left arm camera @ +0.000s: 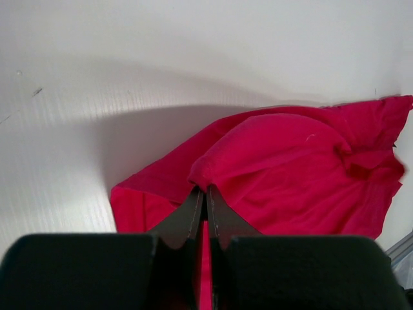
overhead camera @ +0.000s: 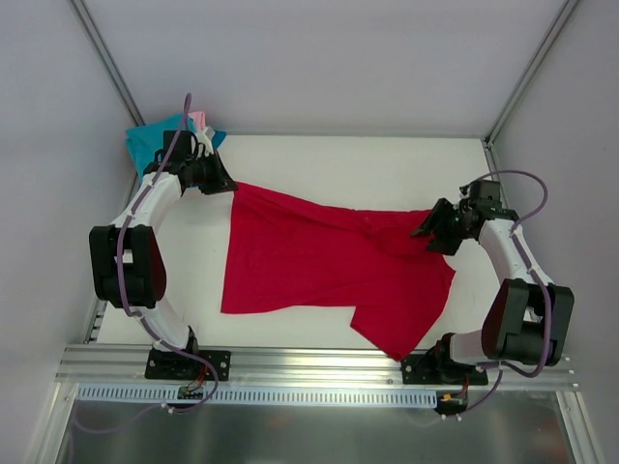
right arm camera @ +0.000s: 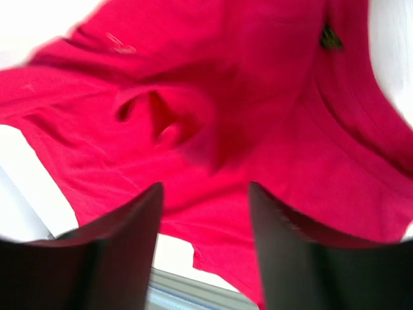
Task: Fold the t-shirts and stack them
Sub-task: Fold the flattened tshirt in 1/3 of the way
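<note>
The left claw [overhead camera: 224, 184] is pinched tight on a corner of the big red t-shirt [overhead camera: 329, 266]. From the left wrist camera, its two black fingers [left arm camera: 193, 216] are pressed together with a thin bit of red cloth squeezed between them. The cloth bunches up into a soft hump just past the tips.

The right claw [overhead camera: 432, 229] is at the other side of the shirt, right by its far right edge. From the right wrist camera, its two fingers [right arm camera: 132, 223] stand apart with a gap between them. Nothing is caught in that gap. The red cloth lies just beyond the tips, wrinkled into a small fold. That picture is a bit blurry.

The red t-shirt is spread out flat on the white table [overhead camera: 387, 159], between the two claws. One lower part hangs toward the near edge of the table.

More t-shirts sit in a little pile in the far left corner, behind the left claw. A teal t-shirt [overhead camera: 150, 143] shows there, with a bit of a pink t-shirt [overhead camera: 198, 120] touching it.
</note>
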Robot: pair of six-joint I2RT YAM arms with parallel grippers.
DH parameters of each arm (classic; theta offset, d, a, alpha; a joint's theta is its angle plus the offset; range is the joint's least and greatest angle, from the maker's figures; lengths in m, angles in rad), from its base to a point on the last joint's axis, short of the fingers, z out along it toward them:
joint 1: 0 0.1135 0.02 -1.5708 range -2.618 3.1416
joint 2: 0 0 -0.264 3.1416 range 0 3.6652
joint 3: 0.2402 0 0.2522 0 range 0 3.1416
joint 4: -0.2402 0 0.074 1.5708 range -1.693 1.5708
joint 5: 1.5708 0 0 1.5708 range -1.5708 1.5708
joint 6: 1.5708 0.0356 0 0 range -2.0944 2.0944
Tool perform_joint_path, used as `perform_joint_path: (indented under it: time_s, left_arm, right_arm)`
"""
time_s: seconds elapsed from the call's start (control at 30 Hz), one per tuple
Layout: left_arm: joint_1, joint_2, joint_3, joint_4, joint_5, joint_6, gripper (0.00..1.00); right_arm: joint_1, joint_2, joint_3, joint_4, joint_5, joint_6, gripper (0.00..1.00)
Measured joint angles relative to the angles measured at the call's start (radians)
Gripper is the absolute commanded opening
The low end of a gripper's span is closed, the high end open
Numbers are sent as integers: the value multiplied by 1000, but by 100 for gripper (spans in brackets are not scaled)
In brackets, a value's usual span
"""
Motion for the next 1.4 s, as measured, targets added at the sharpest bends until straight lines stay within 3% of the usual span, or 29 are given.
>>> perform_joint_path:
  time_s: [0.07, 0.1, 0.13, 0.2, 0.67, 0.83, 1.03, 1.17, 1.2, 1.4]
  left_arm:
    - [0, -14, -14, 8, 1, -1, 0]
    - [0, -19, -19, 9, 1, -2, 0]
    - [0, -23, -25, 11, 1, -3, 0]
    - [0, -25, -36, 16, 0, -3, 0]
    - [-1, -132, -212, 42, -14, -18, 1]
    - [-14, -190, -261, 34, -55, -18, 8]
    - [-80, -198, -304, 20, -102, -26, 43]
    - [-104, -213, -389, 11, -146, -62, 80]
    - [-105, -231, -418, 16, -164, -72, 98]
    - [-105, -406, -509, 37, -241, -133, 99]
  right_arm:
    - [0, -15, -21, -22, 14, 0, 69]
    - [0, -26, -26, -32, 20, 0, 79]
    - [-1, -40, -29, -42, 25, 0, 81]
    - [-1, -72, -29, -54, 31, -2, 99]
    - [-1, -121, -13, -98, 47, -18, 99]
    - [-1, -121, -13, -98, 44, -18, 99]
    - [-1, -121, -13, -98, 40, -19, 99]
    - [-1, -121, -13, -99, 36, -23, 99]
    - [-2, -121, -13, -99, 36, -26, 99]
    - [-1, -122, -12, -103, 33, -31, 99]
